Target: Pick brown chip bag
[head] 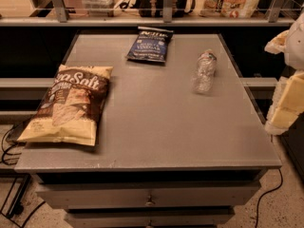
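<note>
We find the brown chip bag (69,103) lying flat at the left side of the grey table (166,132). Its near pale end is close to the front edge and its left side slightly overhangs the table edge. It appears puffed and sealed, so we judge it light, soft and crinkly, with a slick film surface and brittle contents that hard pressure would crush. We judge the best hold to be a pinch across the raised middle, or over a crimped pale end where the film is stiffer; a flat grasp from above may slide off. A smaller dark blue chip bag (149,44) lies well apart at the far edge, and a clear plastic bottle (205,70) lies on its side to the right of centre. Neither obstructs an approach. The gripper (289,101) shows only in part at the right border, beyond the table and well apart from the bag. It stands fully open, and it holds nothing we can see. Drawers (149,198) sit below the tabletop.
</note>
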You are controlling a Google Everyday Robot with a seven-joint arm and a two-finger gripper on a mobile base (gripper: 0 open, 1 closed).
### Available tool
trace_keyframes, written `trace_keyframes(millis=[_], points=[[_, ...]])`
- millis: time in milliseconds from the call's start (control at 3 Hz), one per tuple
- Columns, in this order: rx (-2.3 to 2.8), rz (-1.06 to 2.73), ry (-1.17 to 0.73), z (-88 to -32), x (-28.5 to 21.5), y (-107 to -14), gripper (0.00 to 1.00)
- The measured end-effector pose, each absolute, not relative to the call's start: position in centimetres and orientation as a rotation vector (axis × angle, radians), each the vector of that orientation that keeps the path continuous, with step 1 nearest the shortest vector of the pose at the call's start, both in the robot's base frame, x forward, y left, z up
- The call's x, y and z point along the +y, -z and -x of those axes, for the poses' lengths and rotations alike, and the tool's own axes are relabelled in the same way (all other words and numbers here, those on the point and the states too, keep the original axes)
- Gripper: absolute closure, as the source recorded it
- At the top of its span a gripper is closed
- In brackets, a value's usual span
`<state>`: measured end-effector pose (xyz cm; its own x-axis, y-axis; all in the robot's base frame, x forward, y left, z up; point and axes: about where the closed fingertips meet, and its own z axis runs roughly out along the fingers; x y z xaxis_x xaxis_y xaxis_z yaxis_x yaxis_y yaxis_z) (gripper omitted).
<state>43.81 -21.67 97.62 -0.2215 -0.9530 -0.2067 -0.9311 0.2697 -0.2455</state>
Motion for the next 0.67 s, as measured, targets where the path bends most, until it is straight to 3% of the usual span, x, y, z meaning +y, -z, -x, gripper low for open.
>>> trace_keyframes(millis=[667], points=[[2.224, 1.697, 0.085, -44.51, -21.55, -97.73, 0.00]])
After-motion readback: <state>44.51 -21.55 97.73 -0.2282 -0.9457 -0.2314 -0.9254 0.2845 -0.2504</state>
